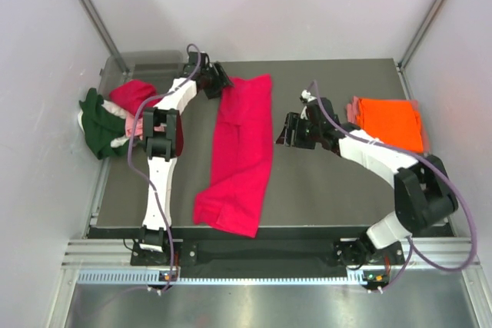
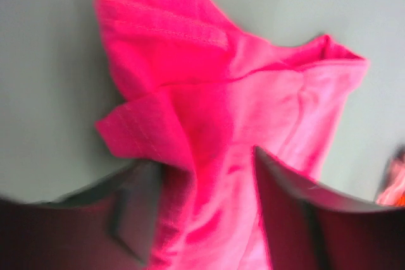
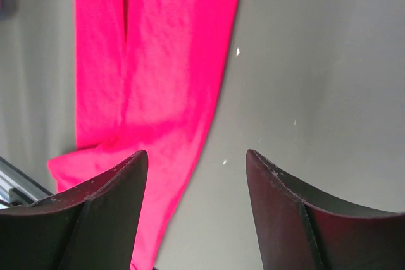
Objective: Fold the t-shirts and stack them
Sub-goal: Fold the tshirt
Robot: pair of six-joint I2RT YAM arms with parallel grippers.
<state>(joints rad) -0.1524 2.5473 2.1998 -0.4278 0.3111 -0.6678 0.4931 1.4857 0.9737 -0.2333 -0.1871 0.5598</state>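
A crimson red t-shirt point(image 1: 242, 151) lies as a long folded strip down the middle of the table, and it also shows in the left wrist view point(image 2: 209, 74) and the right wrist view point(image 3: 152, 61). My left gripper point(image 1: 217, 79) is at the strip's far left corner. In its wrist view the gripper point(image 2: 209, 156) is open, with bunched cloth between the fingers. My right gripper point(image 1: 288, 130) is open and empty just right of the strip's right edge, seen in its wrist view point(image 3: 196, 156) over bare table. A folded orange t-shirt point(image 1: 392, 122) lies at the right on a salmon pink one point(image 1: 353, 109).
A clear grey bin point(image 1: 146, 61) stands at the back left corner. A red shirt point(image 1: 131, 96), a dark green shirt point(image 1: 96, 124) and pale cloth point(image 1: 117, 122) are heaped by it at the left edge. The strip's near end point(image 1: 227, 217) reaches the table's front edge.
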